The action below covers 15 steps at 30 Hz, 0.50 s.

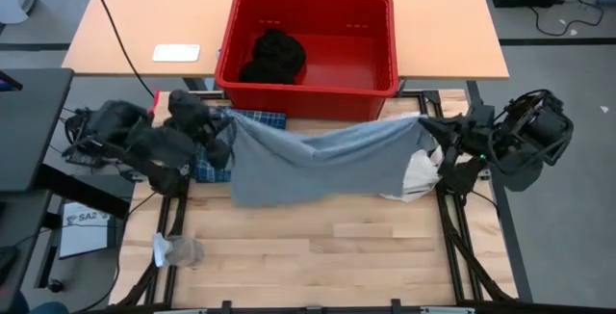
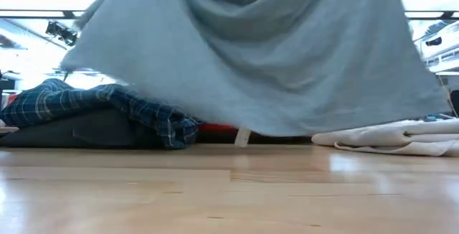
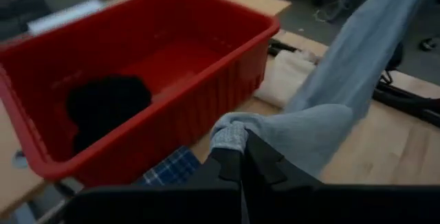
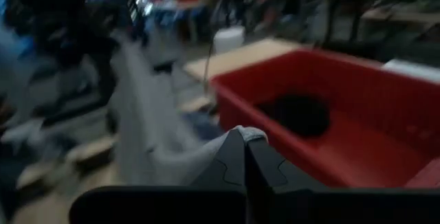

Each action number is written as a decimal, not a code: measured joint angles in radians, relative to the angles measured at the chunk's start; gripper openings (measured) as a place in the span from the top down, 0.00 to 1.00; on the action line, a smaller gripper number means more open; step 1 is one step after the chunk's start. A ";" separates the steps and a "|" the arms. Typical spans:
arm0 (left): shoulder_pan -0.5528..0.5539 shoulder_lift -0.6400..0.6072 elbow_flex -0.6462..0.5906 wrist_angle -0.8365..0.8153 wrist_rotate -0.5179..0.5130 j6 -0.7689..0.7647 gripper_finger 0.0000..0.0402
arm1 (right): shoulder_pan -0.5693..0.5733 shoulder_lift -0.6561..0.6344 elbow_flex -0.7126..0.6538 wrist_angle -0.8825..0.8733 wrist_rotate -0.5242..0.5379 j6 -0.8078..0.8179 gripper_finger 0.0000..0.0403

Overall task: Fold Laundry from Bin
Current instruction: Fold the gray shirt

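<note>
high view: i have the light grey piece (image 1: 318, 165) stretched in the air between both arms, along the far edge of the surface (image 1: 318, 247), just in front of the bin (image 1: 308, 42). my left hand (image 1: 223, 133) is clamped on its left corner, my right hand (image 1: 430, 131) on the right one. a black piece (image 1: 273, 56) sits in the bin. the plaid shirt (image 1: 258, 119) lies under the left end, a white fabric bag (image 1: 416, 174) under the right.

low view: the grey cloth hangs as a curtain, its hem just off the wood; the plaid shirt rests on a dark grey garment (image 2: 72, 130) at the far left edge.

left wrist view: fingers together, pinching a bunched corner of grey.

right wrist view: same, fingers closed on the other corner.

i judge this the spread-out step. next i'd need to draw it toward the near edge and lower it flat, keeping tension even.
</note>
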 joint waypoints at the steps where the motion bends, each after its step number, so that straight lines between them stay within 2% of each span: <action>1: 0.026 -0.008 -0.001 0.006 0.027 0.004 1.00 | -0.009 -0.002 0.000 -0.001 -0.040 -0.005 1.00; 4: 0.087 -0.039 -0.002 0.090 0.105 0.122 1.00 | -0.037 0.000 0.001 -0.030 -0.217 0.006 1.00; 8: 0.116 -0.084 -0.001 0.180 0.199 0.218 1.00 | -0.056 0.036 0.000 -0.166 -0.445 0.150 1.00; 10: 0.117 -0.096 -0.001 0.149 0.222 0.205 1.00 | -0.052 0.069 -0.003 -0.268 -0.487 0.270 1.00; 15: 0.103 -0.105 -0.001 -0.054 0.251 0.033 1.00 | -0.054 0.047 -0.048 -0.263 -0.479 0.350 1.00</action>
